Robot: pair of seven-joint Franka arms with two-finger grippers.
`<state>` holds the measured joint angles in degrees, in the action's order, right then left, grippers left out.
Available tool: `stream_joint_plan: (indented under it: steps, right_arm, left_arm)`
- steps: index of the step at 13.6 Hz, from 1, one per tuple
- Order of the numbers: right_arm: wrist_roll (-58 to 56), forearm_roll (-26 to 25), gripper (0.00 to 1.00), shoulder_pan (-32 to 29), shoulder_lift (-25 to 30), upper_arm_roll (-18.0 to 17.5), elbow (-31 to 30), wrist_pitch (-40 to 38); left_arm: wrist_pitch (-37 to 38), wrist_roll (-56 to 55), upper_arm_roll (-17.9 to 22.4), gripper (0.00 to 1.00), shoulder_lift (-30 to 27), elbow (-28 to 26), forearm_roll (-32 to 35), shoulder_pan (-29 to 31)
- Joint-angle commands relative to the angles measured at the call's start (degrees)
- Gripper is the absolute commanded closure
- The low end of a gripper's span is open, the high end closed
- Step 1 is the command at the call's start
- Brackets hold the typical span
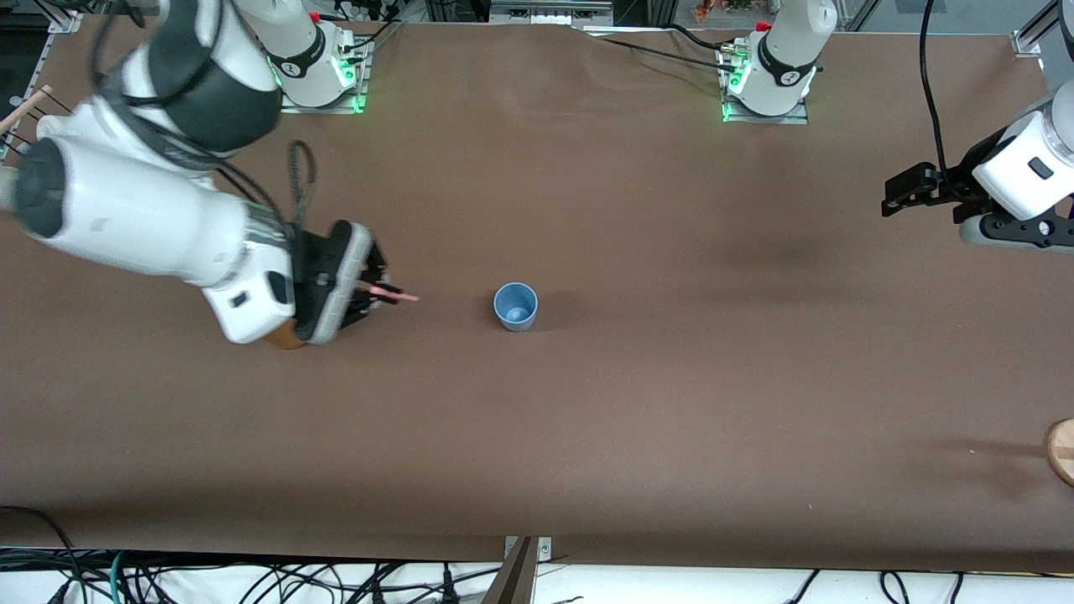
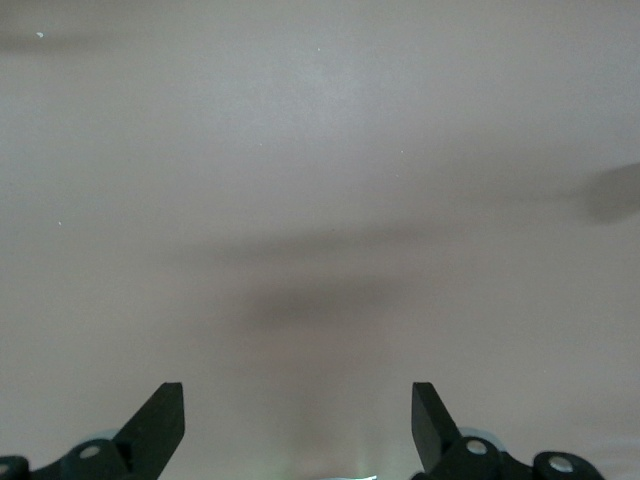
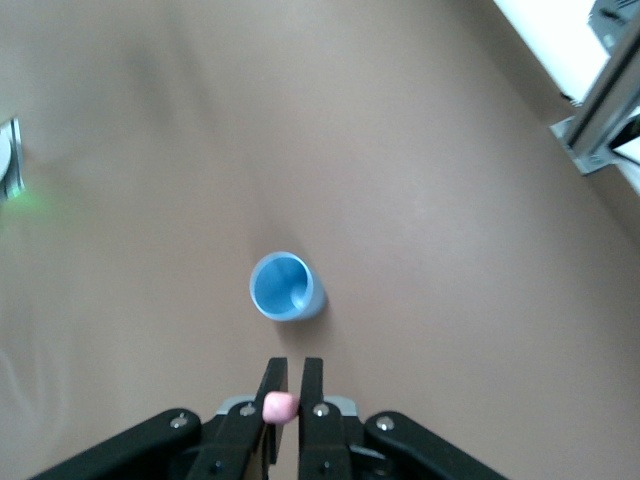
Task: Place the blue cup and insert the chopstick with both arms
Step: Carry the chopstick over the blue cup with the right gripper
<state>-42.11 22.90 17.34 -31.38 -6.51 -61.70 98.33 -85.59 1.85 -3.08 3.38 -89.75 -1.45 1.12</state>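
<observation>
We see the brown table [image 1: 638,403] bearing the upright blue cup [image 1: 515,306] (right gripper [image 1: 379,291] clenching the chopstick [image 1: 394,293], left gripper [image 2: 298,420] released, waiting).

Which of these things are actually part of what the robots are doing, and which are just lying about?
Part of the job:
- blue cup, upright mid-table
- chopstick, gripped by the right gripper
- left gripper, open, waiting at its end of the table

Lying about:
- tan wooden item at the table's edge, left arm's end
</observation>
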Motion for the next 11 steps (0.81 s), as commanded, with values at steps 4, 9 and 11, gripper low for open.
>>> stream_joint_plan:
  steps: [4, 9, 11]
  right_arm:
    - [6.1, -1.5, 1.00, 6.8, -0.9, 0.0, -5.5, 11.9]
    - [9.8, -7.1, 1.00, 10.2, -2.2, 0.1, -10.0, 15.9]
    - [10.3, -8.0, 1.00, 11.5, -2.4, 0.2, -11.0, 16.0]
  left_arm:
    - [0.2, 1.1, 0.0, 0.00, 0.6, 1.3, -1.2, 0.1]
    - [0.2, 1.1, 0.0, 0.00, 0.6, 1.3, -1.2, 0.0]
    - [0.2, 1.1, -0.1, 0.00, 0.6, 1.3, -1.2, 0.0]
